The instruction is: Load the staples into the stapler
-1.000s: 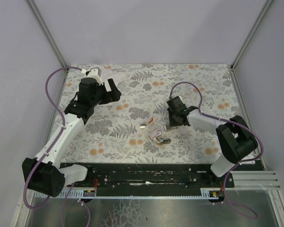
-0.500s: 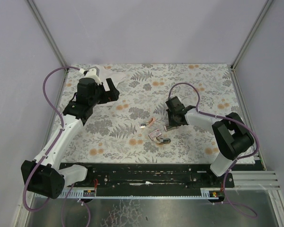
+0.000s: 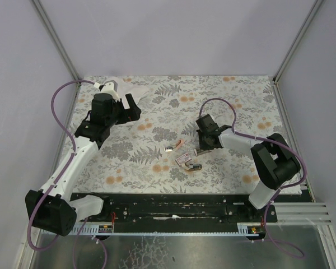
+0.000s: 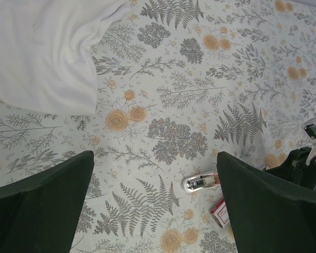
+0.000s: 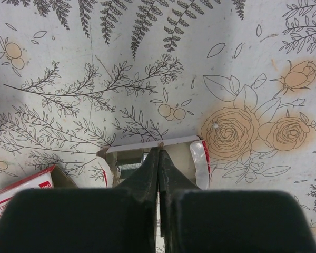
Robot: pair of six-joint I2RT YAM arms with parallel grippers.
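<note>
Right pincer [image 5: 159,153] shut, tips together over far rim of open tray [image 5: 179,142]; whether anything pinched, cannot tell. Tray holds silver staples [image 5: 127,167]. Red box [image 5: 18,192] just left of tray. Stapler [image 4: 200,182] farther left, near tray. Left pincer [image 4: 155,211] wide, empty, well apart from tray, by white cloth [image 4: 37,47].
</note>
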